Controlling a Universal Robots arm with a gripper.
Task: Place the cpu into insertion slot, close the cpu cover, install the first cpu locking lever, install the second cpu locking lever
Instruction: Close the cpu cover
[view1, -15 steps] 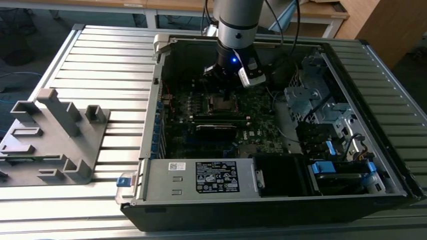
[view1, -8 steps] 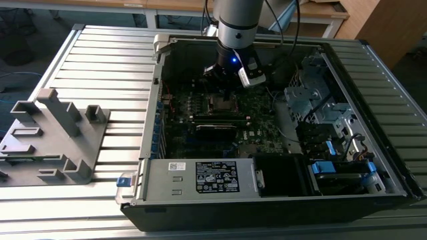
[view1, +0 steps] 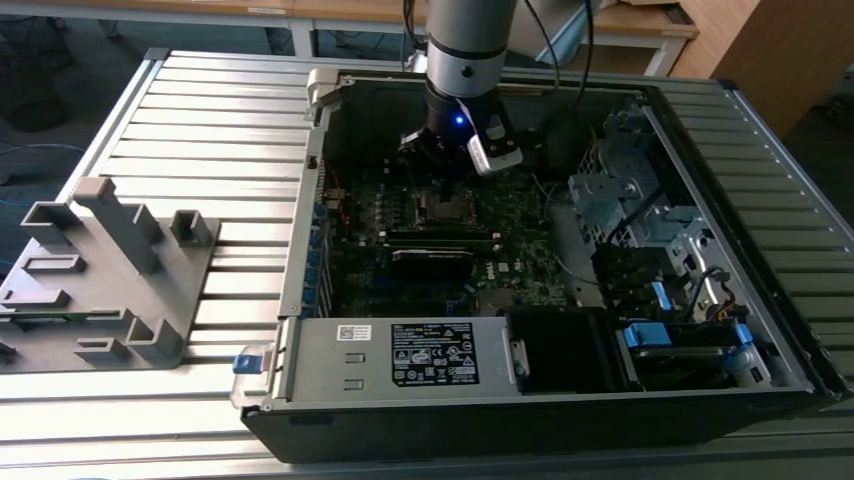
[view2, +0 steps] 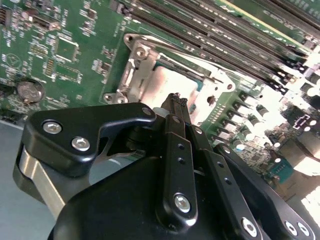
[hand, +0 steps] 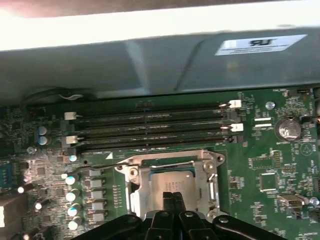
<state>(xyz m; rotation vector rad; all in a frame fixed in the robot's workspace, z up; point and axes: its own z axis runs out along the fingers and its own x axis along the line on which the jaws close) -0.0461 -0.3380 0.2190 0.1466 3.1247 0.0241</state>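
Hand (view2: 176, 101) just above cpu (view2: 161, 82)

In the exterior view I see the insertion slot (view1: 447, 205) on the motherboard (view1: 527, 215) inside the open case (view1: 300, 300), with the gripper (view1: 447, 172) just above it at twelve o'clock. From the slot, the power-supply box (view1: 400, 355) lies at six o'clock, the drive cage (view1: 607, 190) at three, and the fixture (view1: 107, 270) on the table (view1: 214, 110) at eight, outside the case.
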